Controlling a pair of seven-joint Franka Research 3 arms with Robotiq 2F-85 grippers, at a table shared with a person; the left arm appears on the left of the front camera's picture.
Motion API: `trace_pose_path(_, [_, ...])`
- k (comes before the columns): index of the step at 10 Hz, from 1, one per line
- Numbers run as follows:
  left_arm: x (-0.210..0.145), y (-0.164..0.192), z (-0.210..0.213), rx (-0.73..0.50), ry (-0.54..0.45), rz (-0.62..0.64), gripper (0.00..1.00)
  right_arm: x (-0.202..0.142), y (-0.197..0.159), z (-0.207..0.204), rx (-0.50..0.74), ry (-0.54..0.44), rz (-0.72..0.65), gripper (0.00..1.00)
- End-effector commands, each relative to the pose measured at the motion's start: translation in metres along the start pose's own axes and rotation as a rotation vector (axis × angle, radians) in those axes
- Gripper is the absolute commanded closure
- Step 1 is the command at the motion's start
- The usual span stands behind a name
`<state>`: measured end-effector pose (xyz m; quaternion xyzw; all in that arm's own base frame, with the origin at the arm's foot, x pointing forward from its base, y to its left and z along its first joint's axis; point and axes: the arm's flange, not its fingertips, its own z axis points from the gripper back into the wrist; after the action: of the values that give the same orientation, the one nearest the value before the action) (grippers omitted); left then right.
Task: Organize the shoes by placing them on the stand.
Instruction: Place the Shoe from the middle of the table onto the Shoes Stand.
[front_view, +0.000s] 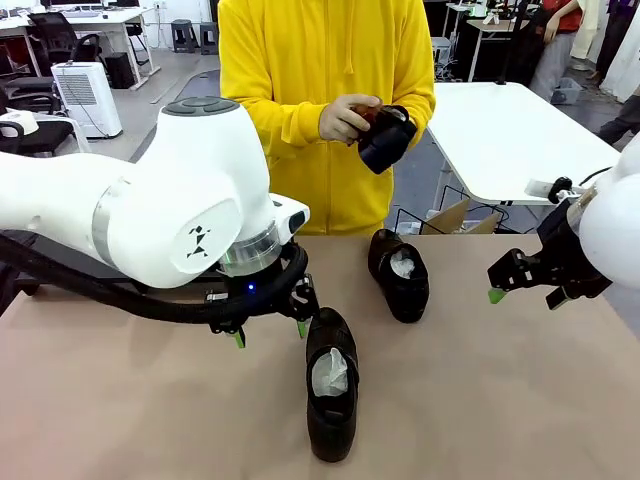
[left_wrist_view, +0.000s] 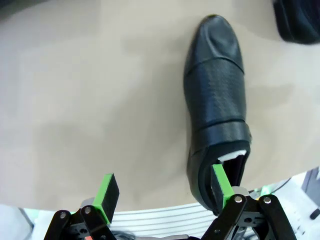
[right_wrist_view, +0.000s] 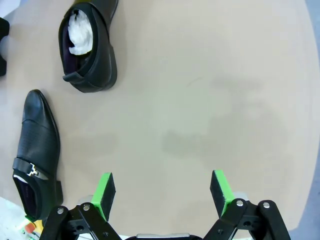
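Landmark: buckled shoe (front_view: 332, 385), lying on the tan worktop (front_view: 500, 400) at the near middle, toe away from the robot, white paper in its opening. Strap with a metal buckle across the instep, as seen in the right wrist view (right_wrist_view: 37, 150).

- Left gripper (front_view: 270, 330): jaws wide, empty, low at the heel end of the buckled shoe. In the left wrist view (left_wrist_view: 164, 189) one green pad (left_wrist_view: 220, 182) overlaps the heel opening of the buckled shoe (left_wrist_view: 217, 100); contact cannot be told. The other pad stands over bare worktop, well to the shoe's side.
- Second shoe (front_view: 398, 275): beyond the buckled shoe and slightly to its right, apart from it, paper-stuffed. Its toe lies close to the far worktop edge.
- Third shoe (front_view: 385, 138): off the worktop, above and beyond the buckled shoe, held in the person's hands (front_view: 345, 118) with a reddish-brown brush (front_view: 365, 112) against it.
- Right gripper (front_view: 525, 295): well right of the buckled shoe, jaws spread wide, nothing between them (right_wrist_view: 162, 189).
- Open room: bare worktop right of the buckled shoe out to the right edge. The near-left area is also bare, below the left arm (front_view: 150, 210).
- Markings: small black emblem (front_view: 200, 240) on the left arm's housing. It has no readable letters.
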<state>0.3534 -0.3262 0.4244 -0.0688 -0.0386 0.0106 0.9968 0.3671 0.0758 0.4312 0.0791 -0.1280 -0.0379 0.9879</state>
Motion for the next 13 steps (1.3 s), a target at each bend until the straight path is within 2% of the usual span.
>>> trace_pose_path(1, [-0.015, 0.011, 0.003, -0.017, -0.002, -0.094, 0.05, 0.000, -0.002, 0.002, -0.003, -0.001, -0.003, 0.00])
trace_pose_path(3, [-0.024, 0.005, -0.007, 0.023, -0.009, -0.108, 0.05, 0.000, -0.002, 0.002, -0.003, -0.001, -0.003, 0.00])
trace_pose_path(9, [-0.039, -0.024, -0.044, 0.005, -0.021, -0.081, 0.05, 0.000, -0.002, 0.002, -0.003, -0.001, -0.003, 0.00])
trace_pose_path(13, [-0.032, -0.039, -0.072, 0.052, 0.020, -0.074, 0.05, 0.000, -0.002, 0.002, -0.003, -0.001, -0.003, 0.00])
